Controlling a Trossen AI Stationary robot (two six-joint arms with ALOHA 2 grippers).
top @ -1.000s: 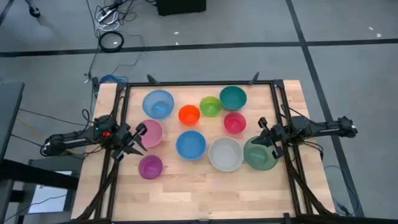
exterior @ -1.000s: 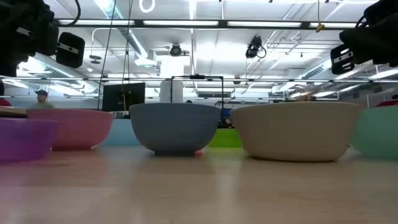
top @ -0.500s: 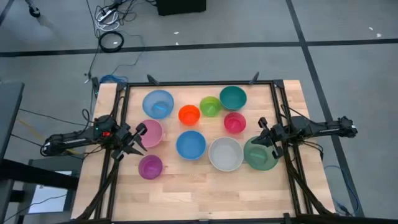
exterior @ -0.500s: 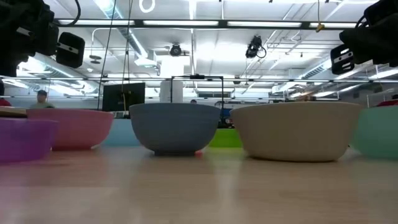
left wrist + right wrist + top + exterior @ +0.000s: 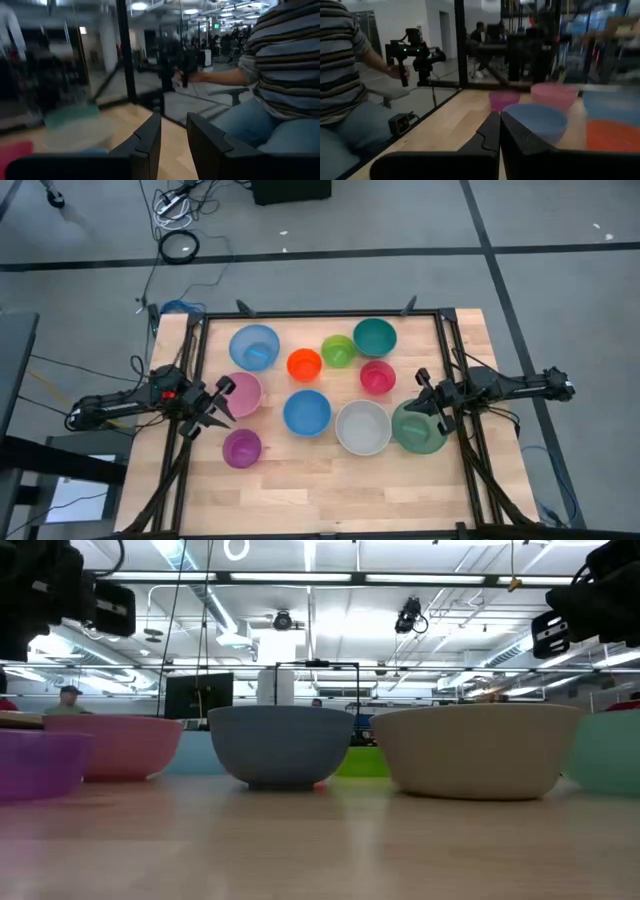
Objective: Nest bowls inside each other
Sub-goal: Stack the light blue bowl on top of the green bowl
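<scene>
While hovering beside the pink bowl (image 5: pixel 243 394), left hand (image 5: pixel 212 411) gaping, empty; right hand (image 5: pixel 428 401) pressed together above green bowl (image 5: pixel 416 430).

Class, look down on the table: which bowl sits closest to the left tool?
The pale pink bowl: the left tool hangs right at its rim, while the purple bowl sits slightly farther and the others lie well away.

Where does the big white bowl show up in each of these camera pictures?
High view: white bowl near the table's front, between the blue bowl and the green bowl.
Low view: white bowl right of centre, beside the blue bowl.
Left wrist view: too blurred to tell.
Right wrist view: not in it.
Shared landmark: the blue bowl, which also shows in the right wrist view.
</scene>
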